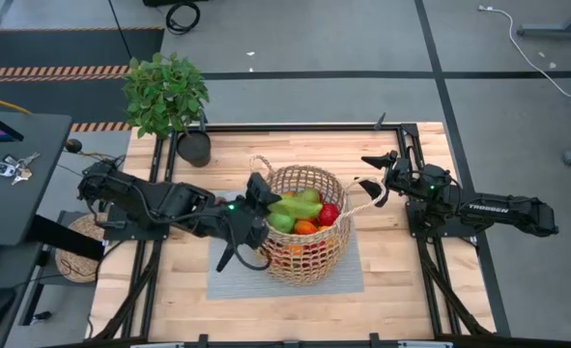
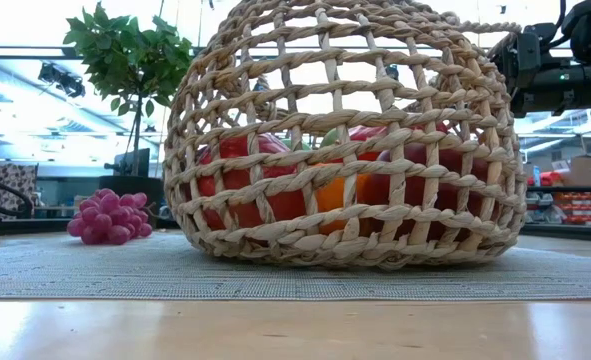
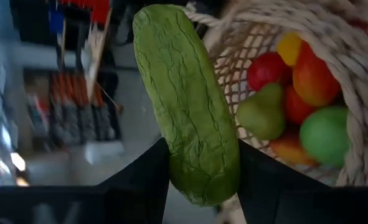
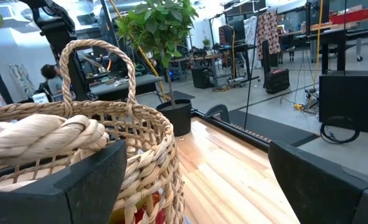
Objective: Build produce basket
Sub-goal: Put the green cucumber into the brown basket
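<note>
The tan wicker basket (image 1: 309, 242) stands by its bottom on a grey mat (image 1: 232, 275) at mid-table and holds produce: red apples (image 3: 268, 68), a pear (image 3: 261, 112), a green apple (image 3: 324, 134) and an orange (image 1: 304, 228). My left gripper (image 1: 263, 198) is at the basket's left rim, shut on a green cucumber (image 3: 187, 99). My right gripper (image 1: 370, 186) stands open by the basket's right loop handle (image 4: 40, 134). Purple grapes (image 2: 110, 218) lie on the mat beside the basket. My left gripper pinches the cucumber near one end (image 3: 202, 177) between its two fingers (image 3: 143, 177). The fingers come from the table's left, slanting down. The cucumber juts out past the fingertips, lifted clear, with its free end over the basket's rim. My right gripper: I cannot tell whether one finger (image 4: 90, 174) touches the loop handle.
A leafy potted plant (image 1: 169, 97) in a black pot (image 1: 194, 147) stands at the table's far left corner. Black frame rails (image 1: 415, 251) run along the table's sides. Bare wood lies in front of the mat and to the basket's right.
</note>
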